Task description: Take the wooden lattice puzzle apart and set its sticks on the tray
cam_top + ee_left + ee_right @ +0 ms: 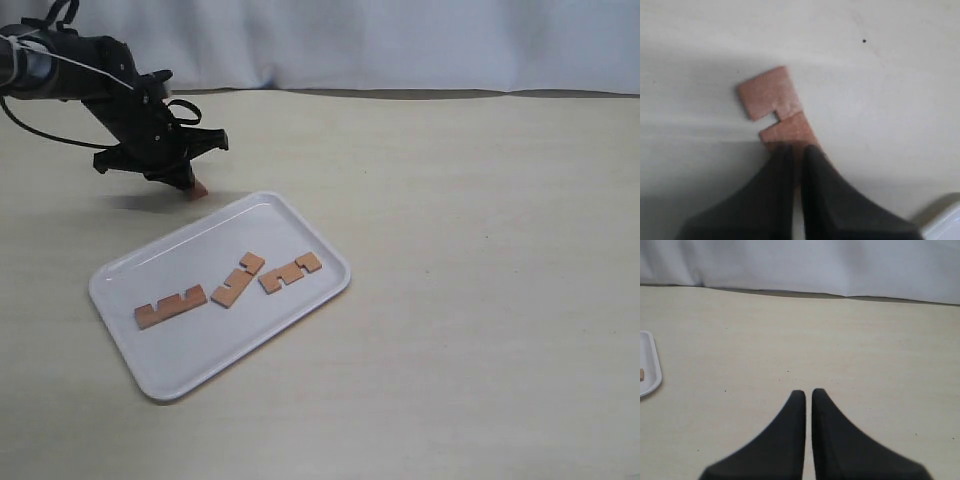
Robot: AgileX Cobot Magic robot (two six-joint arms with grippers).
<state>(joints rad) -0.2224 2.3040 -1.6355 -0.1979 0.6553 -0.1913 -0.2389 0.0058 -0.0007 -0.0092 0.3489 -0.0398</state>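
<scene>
Stick (771, 97) | one end pinched between left jaws (beside tray (250, 215)) | right jaws narrow, empty

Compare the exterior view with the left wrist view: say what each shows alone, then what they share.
Exterior only: three sticks lying apart on the tray, and the whole tray. Left wrist only: the fourth stick with its square notch, and the fingers closed on its end. Both: the fourth stick outside the tray, the left gripper on it, and a bit of tray rim.
</scene>
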